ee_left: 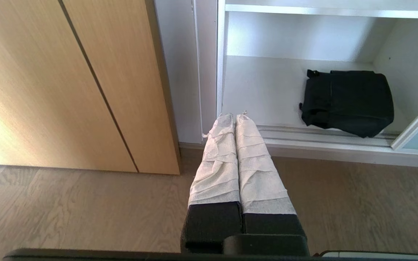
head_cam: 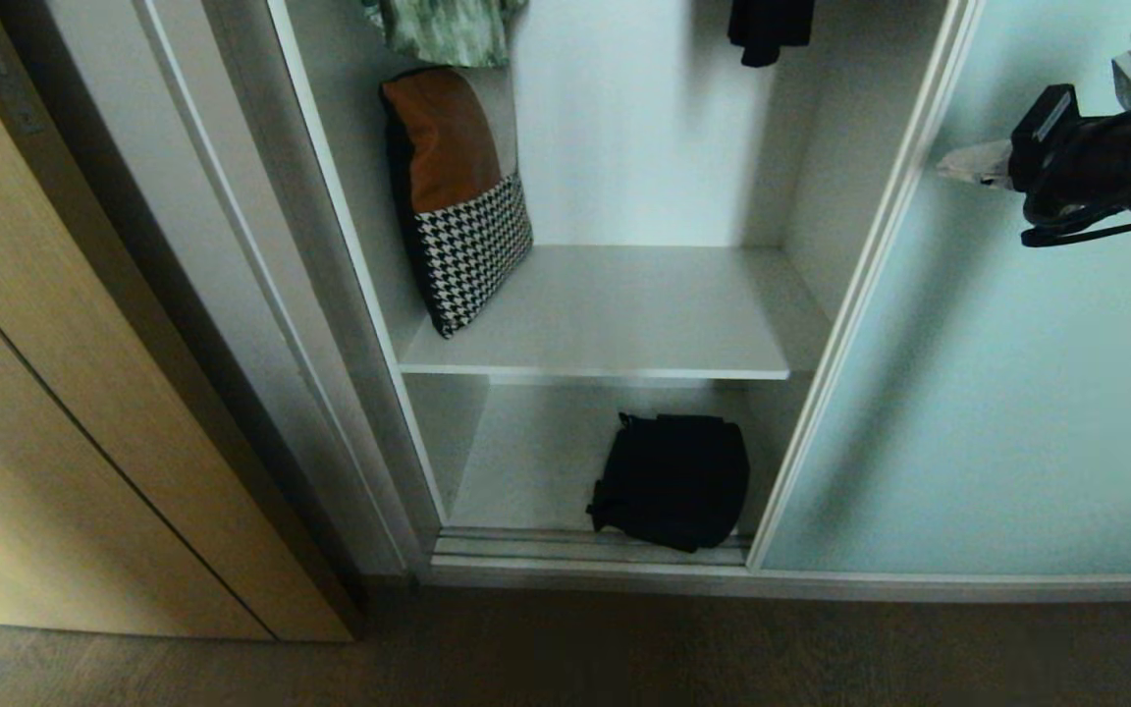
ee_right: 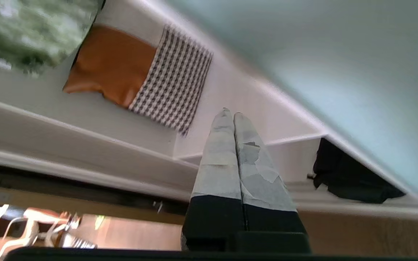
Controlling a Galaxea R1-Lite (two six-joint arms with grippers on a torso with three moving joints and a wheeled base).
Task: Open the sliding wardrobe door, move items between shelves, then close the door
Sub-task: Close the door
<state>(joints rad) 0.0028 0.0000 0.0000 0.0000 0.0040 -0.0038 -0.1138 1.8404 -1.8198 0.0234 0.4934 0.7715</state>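
White wardrobe interior stands open above a brown wood-grain floor (head_cam: 565, 658), with the robot's right arm raised in front of the door.

Slid to the right is the tall pale aqua frosted-glass sliding wardrobe door (head_cam: 997, 393) in its thin silver frame. Inside, a plain white upper shelf (head_cam: 624, 324) carries a brown-and-houndstooth cushion (head_cam: 457, 196) leaning upright against the left wall. On the white bottom shelf (head_cam: 526, 462) lies the soft matte black fabric bag (head_cam: 673, 479), at the right front, just beside the door's edge. A green patterned garment (head_cam: 443, 29) and a dark garment (head_cam: 770, 27) hang above. The right gripper (head_cam: 963, 162), fingers clenched together on nothing, hangs before the glass door, high up. The left gripper (ee_left: 235, 116), also pressed closed and empty, is well above the floor, facing the bottom shelf. A light wood-grain door (head_cam: 65, 393) stands at left.
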